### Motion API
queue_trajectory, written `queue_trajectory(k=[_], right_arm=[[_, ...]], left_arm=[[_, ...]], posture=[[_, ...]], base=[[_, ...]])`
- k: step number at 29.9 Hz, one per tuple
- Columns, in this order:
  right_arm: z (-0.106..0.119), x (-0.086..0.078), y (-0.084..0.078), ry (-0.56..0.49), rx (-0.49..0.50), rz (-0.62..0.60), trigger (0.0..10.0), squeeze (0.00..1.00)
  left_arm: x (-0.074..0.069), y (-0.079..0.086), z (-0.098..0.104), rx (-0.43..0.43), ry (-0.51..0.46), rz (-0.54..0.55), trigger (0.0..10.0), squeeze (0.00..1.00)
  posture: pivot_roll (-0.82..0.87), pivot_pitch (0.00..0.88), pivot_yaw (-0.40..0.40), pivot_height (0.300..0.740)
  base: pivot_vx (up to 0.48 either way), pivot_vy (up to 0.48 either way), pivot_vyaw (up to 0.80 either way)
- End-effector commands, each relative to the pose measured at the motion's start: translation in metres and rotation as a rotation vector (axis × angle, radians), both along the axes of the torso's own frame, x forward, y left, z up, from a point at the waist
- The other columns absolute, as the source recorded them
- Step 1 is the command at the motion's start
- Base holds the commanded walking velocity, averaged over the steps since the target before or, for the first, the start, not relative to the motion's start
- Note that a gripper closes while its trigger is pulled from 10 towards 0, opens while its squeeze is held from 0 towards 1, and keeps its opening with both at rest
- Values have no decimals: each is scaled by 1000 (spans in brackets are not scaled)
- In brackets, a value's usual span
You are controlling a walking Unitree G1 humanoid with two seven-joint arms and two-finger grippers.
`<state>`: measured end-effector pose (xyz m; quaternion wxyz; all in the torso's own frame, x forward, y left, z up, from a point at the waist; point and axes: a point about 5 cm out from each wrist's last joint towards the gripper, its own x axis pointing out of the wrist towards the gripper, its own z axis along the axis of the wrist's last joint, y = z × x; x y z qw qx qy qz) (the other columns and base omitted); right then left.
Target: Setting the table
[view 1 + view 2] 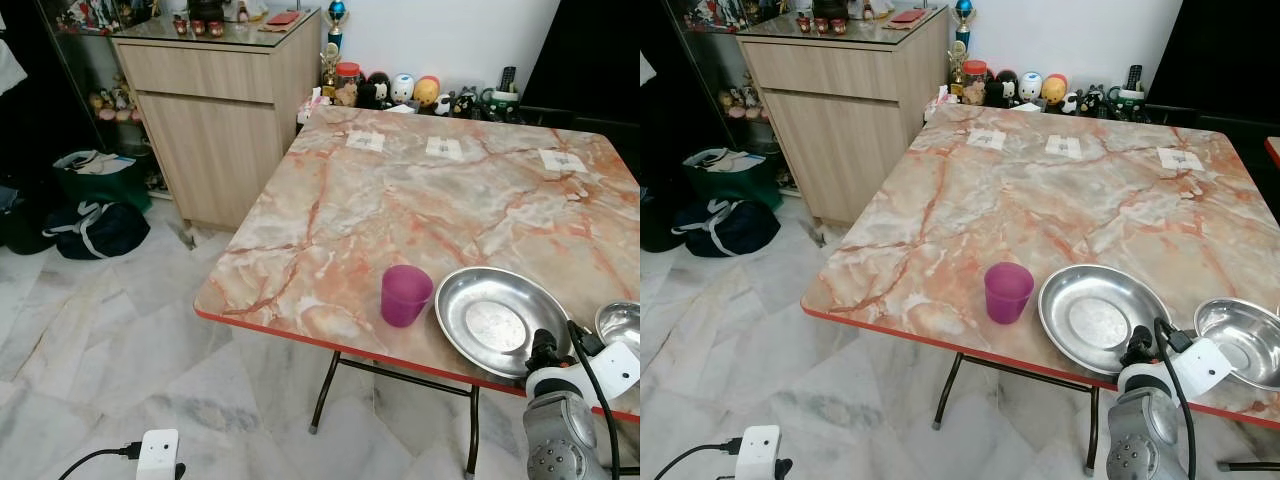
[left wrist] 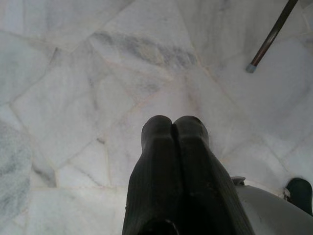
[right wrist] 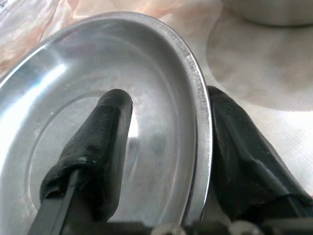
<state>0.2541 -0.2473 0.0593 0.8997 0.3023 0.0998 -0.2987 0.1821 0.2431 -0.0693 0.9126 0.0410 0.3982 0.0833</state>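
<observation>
Right gripper [image 3: 166, 147] straddles the steel plate [image 1: 497, 320] rim at the near table [image 1: 420, 200] edge, one ribbed finger inside, one outside, gap not yet closed. Judged step: grasping plate. Next: pinch the thin, slick rim firmly. Left gripper [image 2: 172, 142] idle, fingers together, empty. Purple plastic cup [image 1: 405, 295] beside plate; steel bowl [image 1: 1245, 340] on its other side.

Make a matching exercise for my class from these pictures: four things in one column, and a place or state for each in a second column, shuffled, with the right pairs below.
Things
1. purple cup
2. steel plate
3. left gripper
4. small steel bowl

Places or states
A. fingers shut, above the marble floor
B. rim between the right gripper's two fingers
C. at the table's near edge, on the far right
D. upright on the table, left of the plate

Pairs: 1-D, 2-B, 3-A, 4-C
</observation>
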Motion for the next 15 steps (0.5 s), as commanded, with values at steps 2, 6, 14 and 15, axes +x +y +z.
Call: queue_trajectory(k=[2,6,14,15], right_arm=[[7,2,4,-33,23,-5,10000,0],[17,5,5,-95,14,-6,10000,0],[24,6,10,-112,2,3,10000,0],[25,4,10,-113,1,2,10000,0]], left_arm=[[4,3,3,13,-6,-14,10000,0],[5,3,4,17,-10,-17,10000,0],[6,4,4,23,-11,-26,10000,0],[6,4,4,23,-10,-28,10000,0]], posture=[[8,0,-14,740],[6,0,-9,740],[6,0,-7,740],[5,0,-7,740]], base=[[0,0,0],[0,0,0],[0,0,0],[0,0,0]])
